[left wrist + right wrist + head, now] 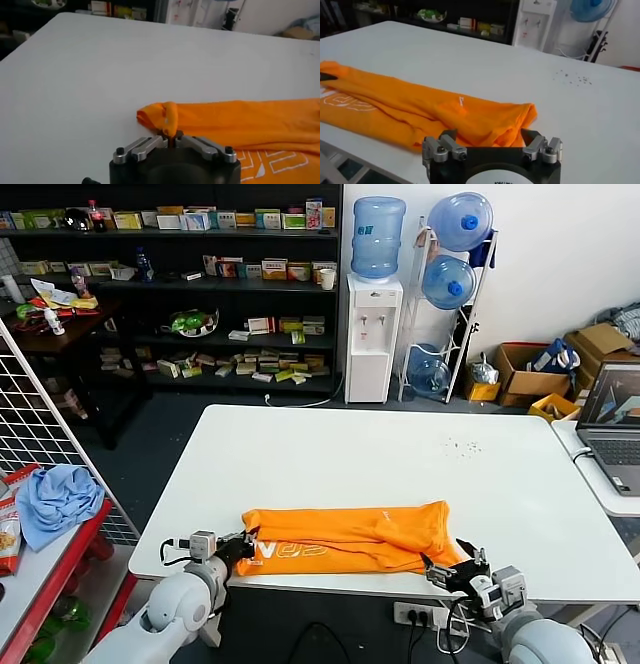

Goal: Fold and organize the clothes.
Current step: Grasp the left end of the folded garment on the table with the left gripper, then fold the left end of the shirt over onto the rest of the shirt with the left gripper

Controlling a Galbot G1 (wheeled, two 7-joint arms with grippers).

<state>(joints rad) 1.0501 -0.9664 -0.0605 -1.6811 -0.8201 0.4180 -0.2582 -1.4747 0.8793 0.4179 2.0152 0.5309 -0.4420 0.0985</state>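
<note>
Fabric of the bright orange short-sleeved T-shirt (350, 536) appeared thin, light and limp, judged likely to sag, stretch and slip out of a shallow grip; it was not fragile. Best holds were judged to be the two near corners, where several layers bunch and give the pads something thick to bite. The shirt lay as a long, partly folded band along the near edge of the flat white worktop (400, 454), its white lettering (290, 550) facing up towards the left end.

Left pincer (243, 546) sat at the band's left end. In the left wrist view its jaws stood drawn together on a gathered nub of orange cloth (170, 120), with the rest of the shirt trailing away flat across the worktop.

Right pincer (490, 142) sat at the band's right end, low at the worktop's near edge. In the right wrist view its fingers (447, 137) stood spread wide, one to either side of the shirt's rumpled corner (515, 120); that corner lay just beyond the fingertips and between them, apparently not yet gripped.

Light blue cloth (55, 499) lay well apart on a red side shelf (60, 554) to the left.
</note>
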